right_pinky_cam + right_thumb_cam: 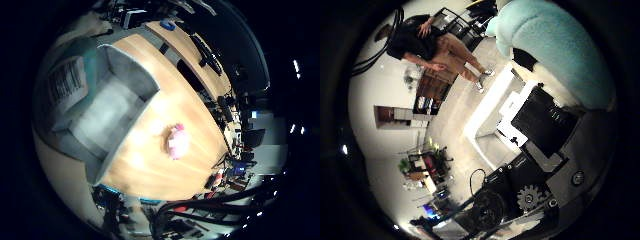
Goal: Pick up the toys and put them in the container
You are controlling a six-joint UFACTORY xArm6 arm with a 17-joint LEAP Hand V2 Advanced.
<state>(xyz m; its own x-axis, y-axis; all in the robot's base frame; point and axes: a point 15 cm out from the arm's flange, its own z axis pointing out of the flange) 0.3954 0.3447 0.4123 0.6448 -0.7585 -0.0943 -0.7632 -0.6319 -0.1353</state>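
Lying on your wooden table (150,170), a pink toy (177,141) sits beside the grey container (107,117). Your hand (540,125) presses a teal plush toy (560,47); whether its fingers clench it, you cannot tell.

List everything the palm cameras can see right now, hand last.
Toy: one, pink and white, lying on the table beside the container.
Container: one, grey, open-topped, on the table; nothing visible inside.
Table: one, light wood.
Second desk: one, light wood, behind the table, carrying dark equipment.
Soft object: one, pale teal, fuzzy, close against the palm.
Hand: white and black parts with gears; finger pose unclear.
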